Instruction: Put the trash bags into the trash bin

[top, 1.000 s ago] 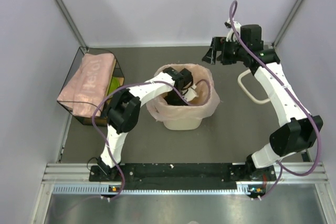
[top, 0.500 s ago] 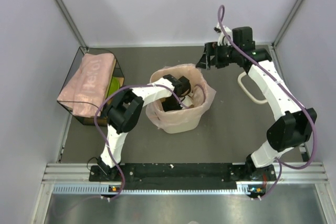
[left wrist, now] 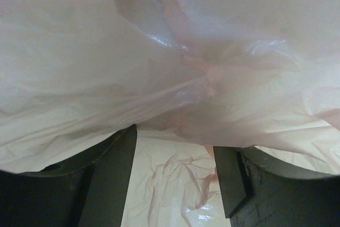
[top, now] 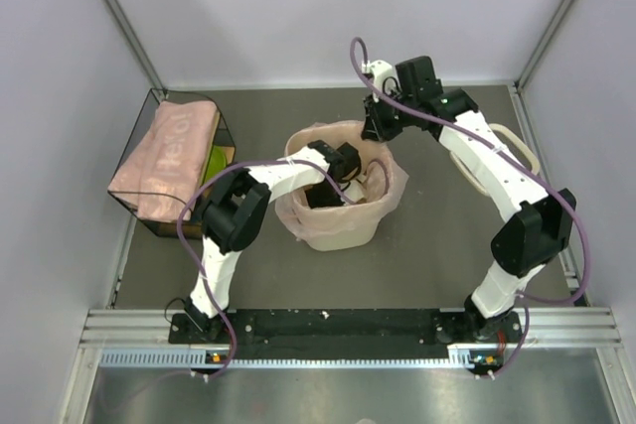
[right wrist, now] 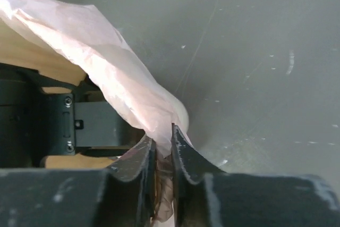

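Trash bin [top: 343, 235] at middle of counter [top: 417, 265]; trash bag [top: 393, 184] lines it, film draped over rim. Left jaws inside bin, apart, film just ahead. Right jaws at far rim, clamped on bag edge. Folded pink stack [top: 164, 151] on wire box [top: 161, 222], left.

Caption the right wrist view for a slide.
Right end effector pinches a fold of pink trash bag film, gray table beyond.

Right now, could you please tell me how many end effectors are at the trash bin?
2. The left end effector is down inside the trash bin; the right end effector pinches the trash bag at its far rim.
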You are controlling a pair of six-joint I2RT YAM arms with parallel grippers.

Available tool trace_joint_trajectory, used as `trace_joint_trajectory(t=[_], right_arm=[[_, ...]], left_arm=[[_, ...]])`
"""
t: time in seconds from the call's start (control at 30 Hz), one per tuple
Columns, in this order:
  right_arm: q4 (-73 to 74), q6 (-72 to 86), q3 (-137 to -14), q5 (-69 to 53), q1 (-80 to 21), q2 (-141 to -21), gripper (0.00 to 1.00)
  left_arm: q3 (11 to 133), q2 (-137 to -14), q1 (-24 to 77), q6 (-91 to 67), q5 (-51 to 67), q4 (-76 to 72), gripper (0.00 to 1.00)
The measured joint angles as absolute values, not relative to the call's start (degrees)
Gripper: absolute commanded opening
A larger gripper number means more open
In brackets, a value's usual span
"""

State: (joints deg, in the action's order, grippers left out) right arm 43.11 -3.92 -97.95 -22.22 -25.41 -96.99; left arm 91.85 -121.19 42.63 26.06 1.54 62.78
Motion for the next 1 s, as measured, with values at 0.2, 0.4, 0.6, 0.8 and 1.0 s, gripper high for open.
trace_joint_trajectory(t=[0.2,0.4,0.6,0.8,1.0], right_arm=[[43.7,-6.7,-98.7,-14.5,-27.2,-97.0,0.00],[43.5,-6.0,-98.7,-12.8,-27.2,-96.9,0.00],[43.0,-5.9,-98.2,-11.7,-27.3,-96.6,0.00],[41.4,-5.9,-96.2,-9.6,-27.3,-95.1,0.00],[39.8,-5.9,-94.5,-8.9,-27.3,-93.8,0.00]], left_arm=[[91.8,-119.8,42.2,27.1,-0.6,62.2,0.68],[91.2,-117.8,42.0,27.2,-1.7,60.4,0.70],[93.3,-114.8,41.6,26.6,-1.8,60.0,0.70],[93.4,-109.9,41.6,26.5,-0.4,58.2,0.69],[88.8,-102.7,41.3,26.4,2.6,53.5,0.69]])
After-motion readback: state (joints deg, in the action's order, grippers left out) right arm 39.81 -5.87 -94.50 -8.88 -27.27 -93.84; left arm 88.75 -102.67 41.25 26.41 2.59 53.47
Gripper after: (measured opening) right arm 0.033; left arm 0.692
